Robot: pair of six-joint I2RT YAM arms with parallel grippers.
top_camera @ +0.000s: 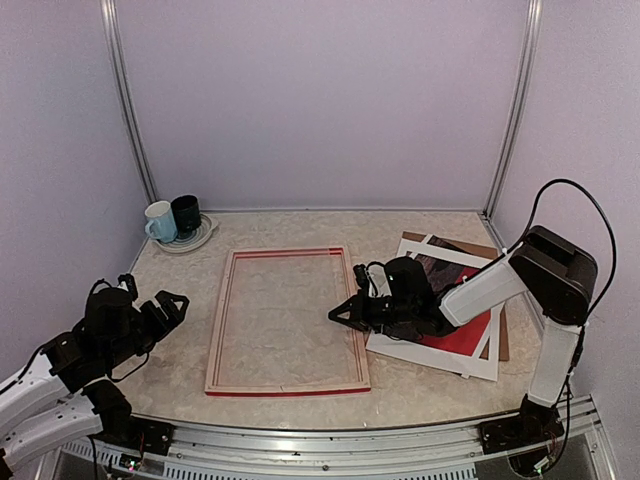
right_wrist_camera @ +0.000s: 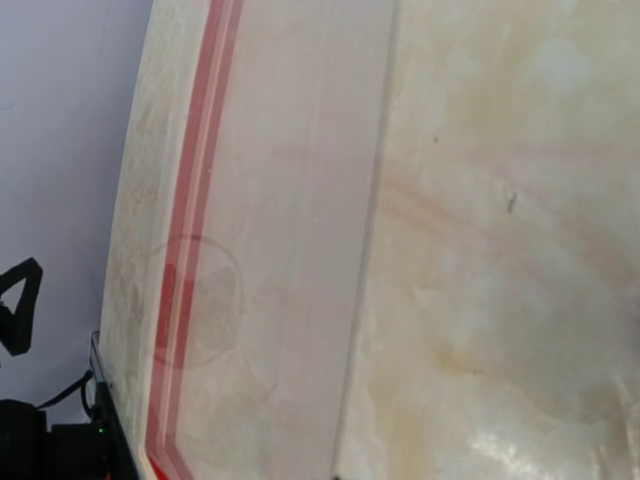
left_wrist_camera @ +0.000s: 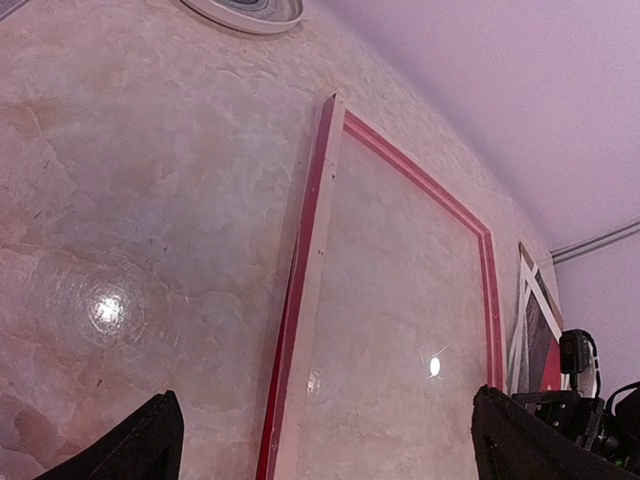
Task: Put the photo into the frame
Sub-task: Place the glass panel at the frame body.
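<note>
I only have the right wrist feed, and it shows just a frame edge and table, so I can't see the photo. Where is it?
Observer: The photo lies right of the frame, under your right arm, on a brown board.
Operator: Is my right hand holding anything?
Observer: The right hand is shut at the frame's right rail, nothing visible in it.
Operator: And the left?
Observer: The left hand is open, left of the frame.

No writing, label, brand or number is legible anywhere, neither on the frame (top_camera: 288,254), the photo (top_camera: 462,338) nor the mugs (top_camera: 172,220)
</note>
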